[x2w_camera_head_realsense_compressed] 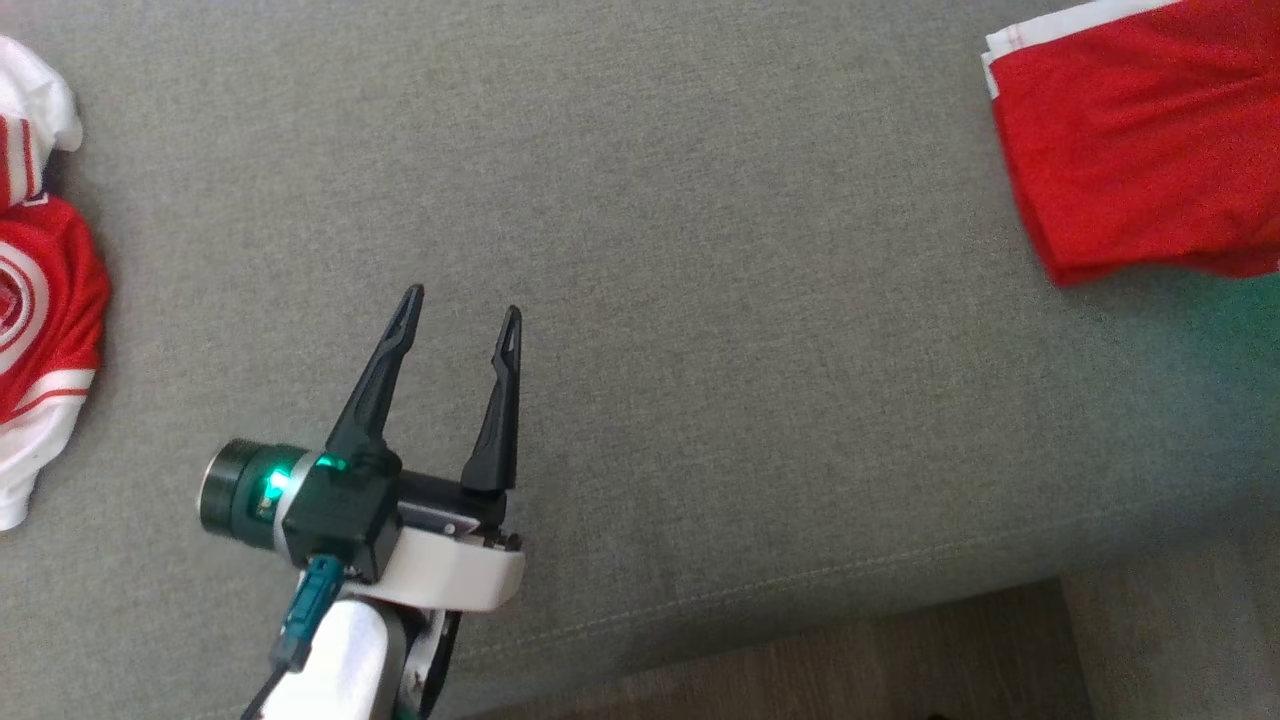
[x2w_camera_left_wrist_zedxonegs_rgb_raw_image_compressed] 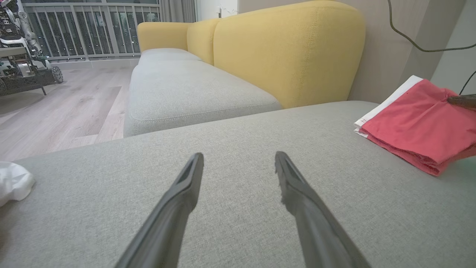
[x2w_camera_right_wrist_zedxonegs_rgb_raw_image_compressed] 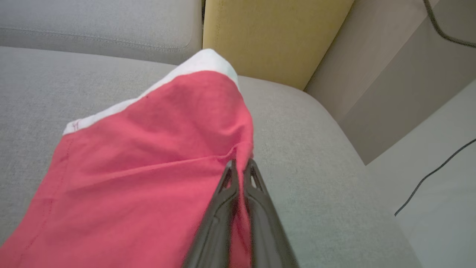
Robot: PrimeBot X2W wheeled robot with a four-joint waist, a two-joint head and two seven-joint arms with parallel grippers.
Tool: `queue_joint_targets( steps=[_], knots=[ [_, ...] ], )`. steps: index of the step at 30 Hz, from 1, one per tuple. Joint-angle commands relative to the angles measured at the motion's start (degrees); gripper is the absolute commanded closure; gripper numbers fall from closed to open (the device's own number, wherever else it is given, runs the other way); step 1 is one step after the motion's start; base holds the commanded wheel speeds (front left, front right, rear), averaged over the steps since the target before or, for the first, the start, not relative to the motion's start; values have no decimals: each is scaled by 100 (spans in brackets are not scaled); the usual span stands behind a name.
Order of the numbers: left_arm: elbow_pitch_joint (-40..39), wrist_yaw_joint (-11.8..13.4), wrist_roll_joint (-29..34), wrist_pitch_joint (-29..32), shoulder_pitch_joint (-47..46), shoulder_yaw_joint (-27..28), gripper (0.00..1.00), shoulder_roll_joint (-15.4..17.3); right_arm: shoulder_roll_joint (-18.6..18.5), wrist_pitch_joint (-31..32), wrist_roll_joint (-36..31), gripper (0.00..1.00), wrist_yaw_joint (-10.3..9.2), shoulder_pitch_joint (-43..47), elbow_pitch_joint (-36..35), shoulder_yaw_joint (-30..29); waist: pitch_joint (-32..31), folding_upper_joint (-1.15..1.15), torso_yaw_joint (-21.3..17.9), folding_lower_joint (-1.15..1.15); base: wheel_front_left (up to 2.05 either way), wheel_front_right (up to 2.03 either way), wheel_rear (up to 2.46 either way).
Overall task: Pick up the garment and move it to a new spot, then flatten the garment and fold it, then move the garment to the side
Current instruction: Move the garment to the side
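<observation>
At two o'clock in the head view, the folded red fabric garment with a white edge band (x2w_camera_head_realsense_compressed: 1130, 140) lies on the grey woven sofa cushion (x2w_camera_head_realsense_compressed: 700, 300), near its far right corner. The right gripper (x2w_camera_right_wrist_zedxonegs_rgb_raw_image_compressed: 241, 167) is closed on a pinch of the red cloth near the garment's edge, and the fabric puckers toward the fingertips. The left gripper (x2w_camera_head_realsense_compressed: 462, 301) stands with jaws fully apart and empty over bare cushion at seven o'clock, well apart from the garment. A crumpled red-and-white jersey (x2w_camera_head_realsense_compressed: 40, 300) lies at nine o'clock.

Handling assessment: the garment is probably light, soft and limp, and not fragile. Dragged by a single pinch, it is likely to sag and its layers may slide apart. Grip through all layers at the folded edge and keep it low to the cushion.
</observation>
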Motion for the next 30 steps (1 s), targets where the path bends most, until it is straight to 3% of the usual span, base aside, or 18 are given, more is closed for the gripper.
queue_joint_targets(
  steps=[1,11,13,14,22,30],
  knots=[
    [-215,2,54,-29,-201,134,0,52,-195,-79,-106,100,-2,-110,-97,-51,20,0,-7,0,0,0,0],
    [-197,26,22,-29,-276,97,0,53,-1,-122,-703,100,-2,-153,-59,-690,73,0,12,0,0,0,0],
    [-189,32,9,-29,-282,94,0,47,37,-130,-787,46,-2,-136,-93,-838,59,0,24,0,0,0,0],
    [-180,36,1,-29,-282,93,0,43,61,-133,-848,0,-2,-122,-116,-897,41,0,30,0,0,0,0],
    [-125,93,-41,-29,-229,113,0,9,364,-154,-1549,0,-2,119,-714,-1321,-253,0,117,0,0,0,0],
    [1,220,-147,-29,64,197,0,-46,1509,-158,-1896,0,-2,1135,-1780,-1461,-894,0,374,0,0,0,0]
  ],
)
